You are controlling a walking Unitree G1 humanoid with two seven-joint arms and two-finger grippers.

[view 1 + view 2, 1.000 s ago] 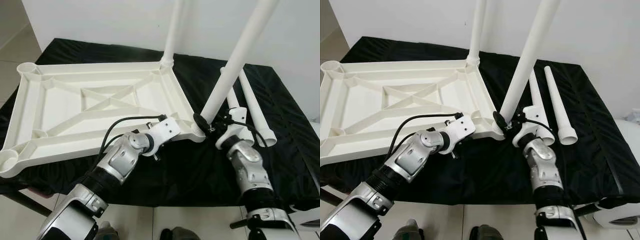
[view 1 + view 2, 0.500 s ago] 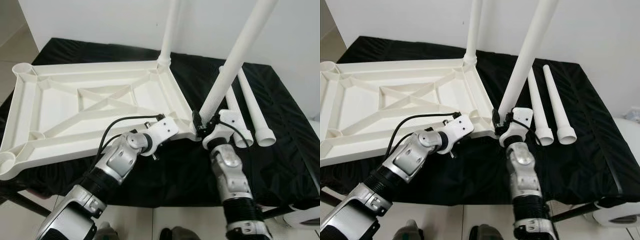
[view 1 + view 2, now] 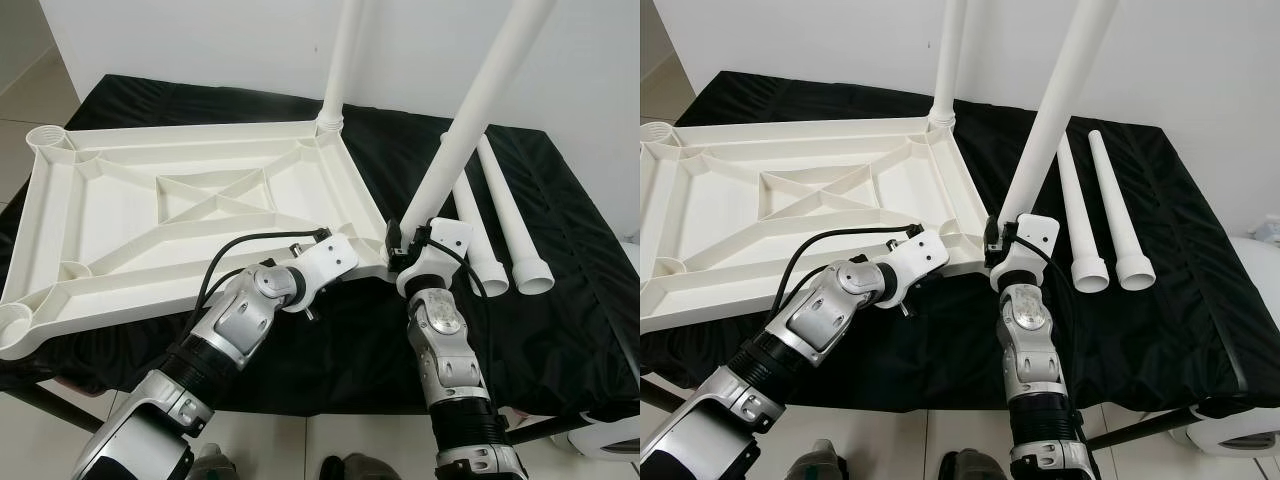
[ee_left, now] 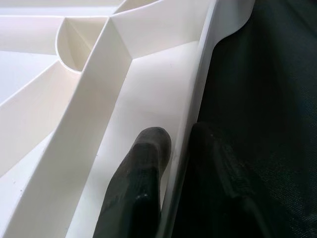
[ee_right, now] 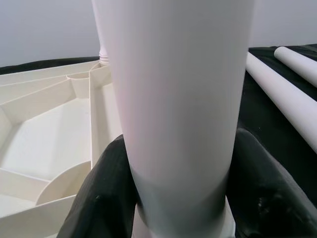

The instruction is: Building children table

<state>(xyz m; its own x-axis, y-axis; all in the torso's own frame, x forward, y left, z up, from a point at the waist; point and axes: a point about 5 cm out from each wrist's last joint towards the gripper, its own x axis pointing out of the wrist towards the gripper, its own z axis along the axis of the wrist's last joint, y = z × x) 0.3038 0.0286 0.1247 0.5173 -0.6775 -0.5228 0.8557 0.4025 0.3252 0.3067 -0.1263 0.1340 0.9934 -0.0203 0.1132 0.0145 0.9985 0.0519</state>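
while the white ribbed plastic table top [image 3: 180,215] lies upside down on the black cloth-covered work table [image 3: 560,290], taking up the left and middle of it, the left arm reaches forward and to the right from the lower left, its elbow bent and its silver forearm angled up toward the top's near right edge. the left gripper [image 4: 173,148] is closed on that edge: one black finger [image 4: 143,168] lies inside the tray-like rim and the other sits outside against the cloth, with the thin white wall pinched between them.

at the far right corner of the table top a white plastic tube leg [image 3: 340,60] stands upright in its socket. at the near right corner a second white tube leg [image 3: 1055,105] rises, leaning to the right, with its foot at the corner socket.

the right arm comes nearly straight up from the bottom edge, forearm upright, wrist bent toward the near corner. the right gripper [image 5: 173,163] clasps the leaning leg low down, just above the socket, its two black fingers [image 5: 104,193] pressed against either side of the tube.

to the right, two loose white tapered legs [image 3: 1105,215] lie side by side on the cloth, wide ends toward the robot, apart from the table top.
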